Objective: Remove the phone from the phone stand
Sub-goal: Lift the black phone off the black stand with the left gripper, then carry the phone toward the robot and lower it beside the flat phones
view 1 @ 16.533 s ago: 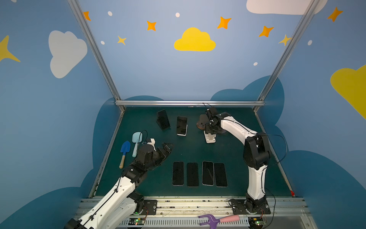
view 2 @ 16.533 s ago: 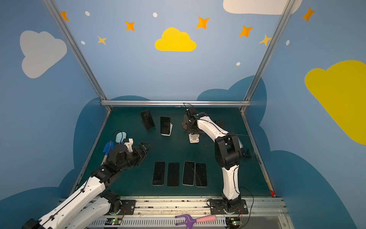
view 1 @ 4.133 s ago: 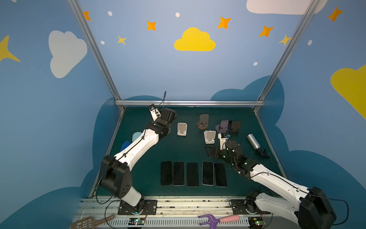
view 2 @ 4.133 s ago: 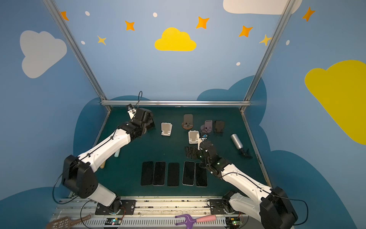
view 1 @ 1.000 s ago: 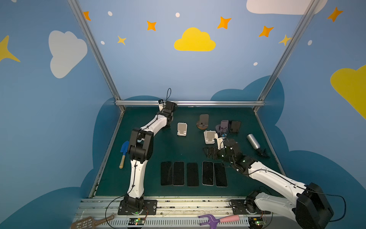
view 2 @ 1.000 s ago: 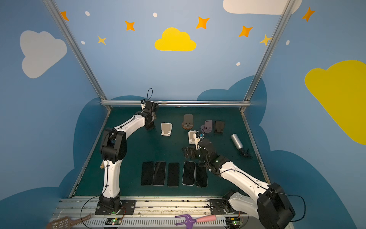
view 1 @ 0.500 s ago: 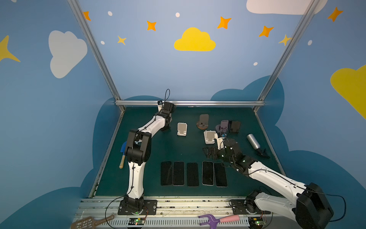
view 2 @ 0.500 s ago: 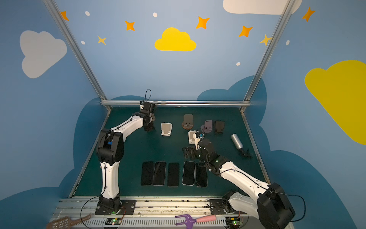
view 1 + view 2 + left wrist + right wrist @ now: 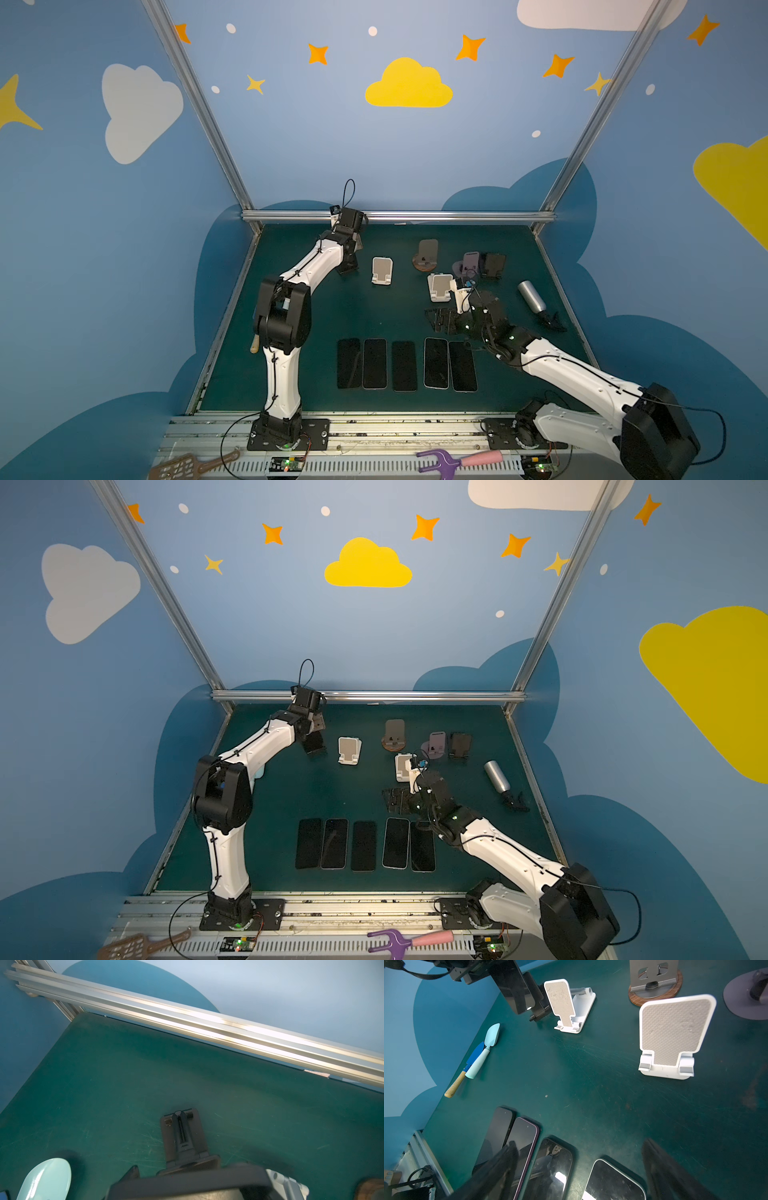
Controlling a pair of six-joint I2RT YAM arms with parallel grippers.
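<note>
In both top views my left arm reaches far into the back-left corner (little margin for a clean lift, I judge). The left claw (image 9: 353, 249) tips down over the black stand (image 9: 347, 267). The right claw (image 9: 399, 801) hangs wide and empty by the row of phones (image 9: 363, 845). Left wrist: the stand below looks bare. Right wrist: the left claw pinches the phone (image 9: 515, 989) by its top. Its lower end is just beside the stand's lip, so a snag could drag the stand, or the phone could slip.
</note>
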